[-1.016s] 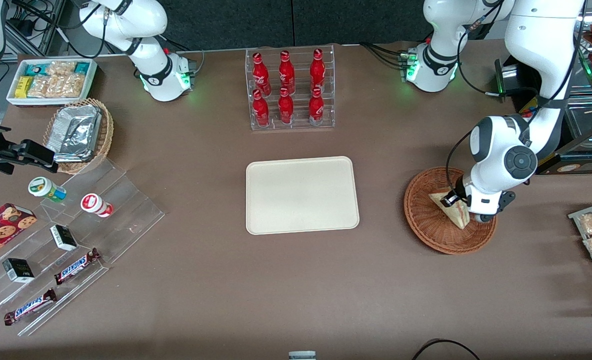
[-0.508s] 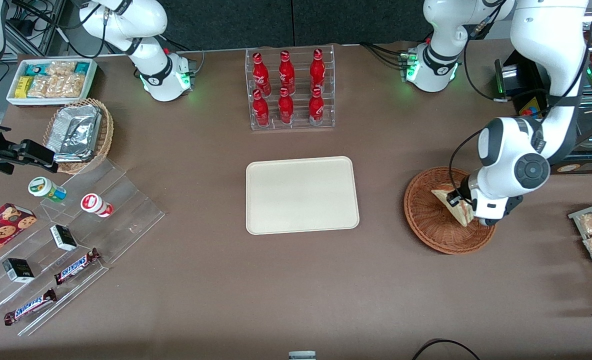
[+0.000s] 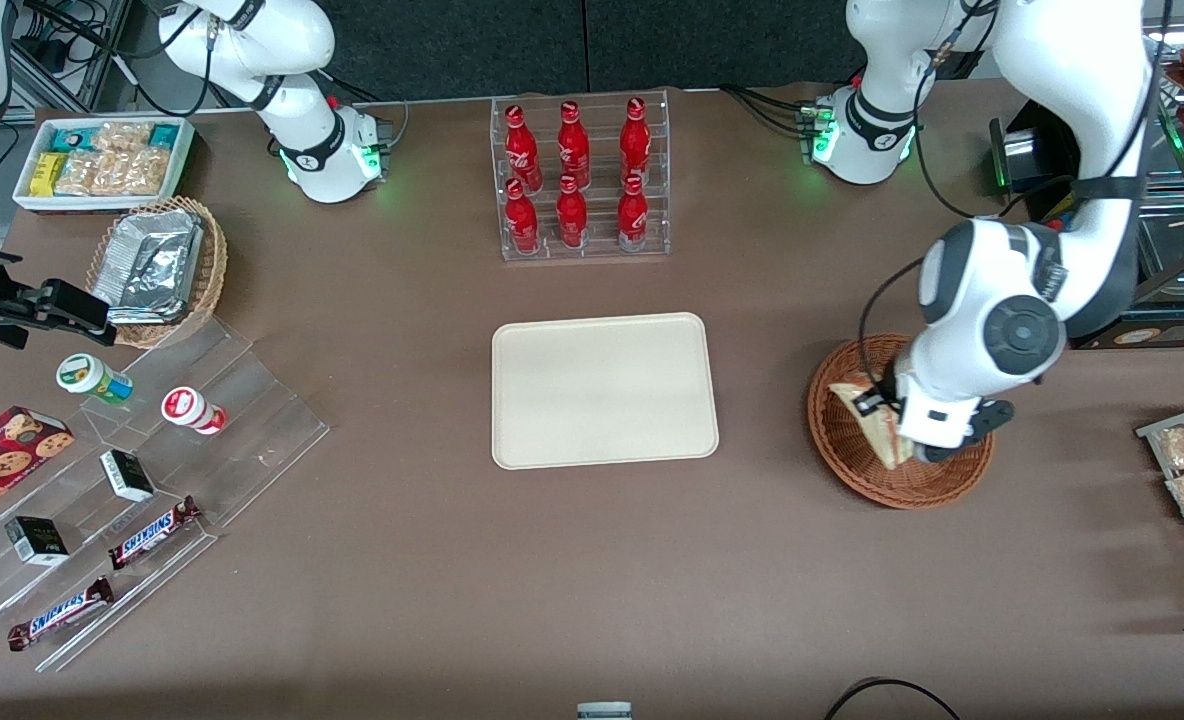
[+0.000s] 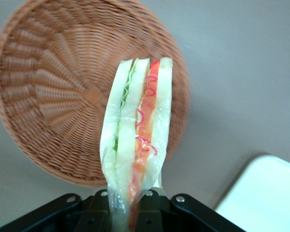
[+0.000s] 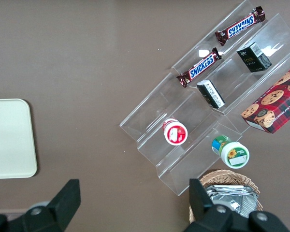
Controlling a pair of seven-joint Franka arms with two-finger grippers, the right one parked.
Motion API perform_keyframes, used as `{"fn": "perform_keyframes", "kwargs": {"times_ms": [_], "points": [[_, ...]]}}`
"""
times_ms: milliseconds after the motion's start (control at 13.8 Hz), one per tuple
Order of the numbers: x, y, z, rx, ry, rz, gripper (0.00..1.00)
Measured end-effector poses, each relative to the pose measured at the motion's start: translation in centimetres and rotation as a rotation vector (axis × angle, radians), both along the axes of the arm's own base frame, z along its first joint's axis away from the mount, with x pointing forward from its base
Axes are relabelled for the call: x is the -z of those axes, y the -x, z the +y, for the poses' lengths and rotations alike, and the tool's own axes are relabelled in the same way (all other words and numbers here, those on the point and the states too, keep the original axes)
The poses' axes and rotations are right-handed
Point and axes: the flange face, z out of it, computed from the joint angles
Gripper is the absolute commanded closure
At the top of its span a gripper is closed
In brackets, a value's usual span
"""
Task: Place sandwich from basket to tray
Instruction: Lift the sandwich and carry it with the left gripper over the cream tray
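Above basket, gripper-held sandwich

I see the gripper of matt black plastic, clamped on the sandwich above the basket, its clear film wrap glossy. The basket is rough reddish woven wicker. My tray looks smooth, matt cream plastic; the table is dull brown.

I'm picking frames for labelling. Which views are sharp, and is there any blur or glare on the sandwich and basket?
Front view: sharp, evenly lit; the sandwich in the gripper shows small over the basket, the tray glare-free. Left wrist view: sandwich fairly crisp, its wrap faintly shiny; basket softly blurred at the rim.
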Motion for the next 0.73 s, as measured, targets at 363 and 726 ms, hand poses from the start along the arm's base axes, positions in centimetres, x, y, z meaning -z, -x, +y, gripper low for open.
{"fn": "perform_keyframes", "kwargs": {"times_ms": [363, 726], "points": [[0.1, 3.3, -11.7, 0.159, 0.014, -0.002, 1.0], [2.5, 5.1, -22.7, 0.236, 0.033, -0.003, 1.0]]}}
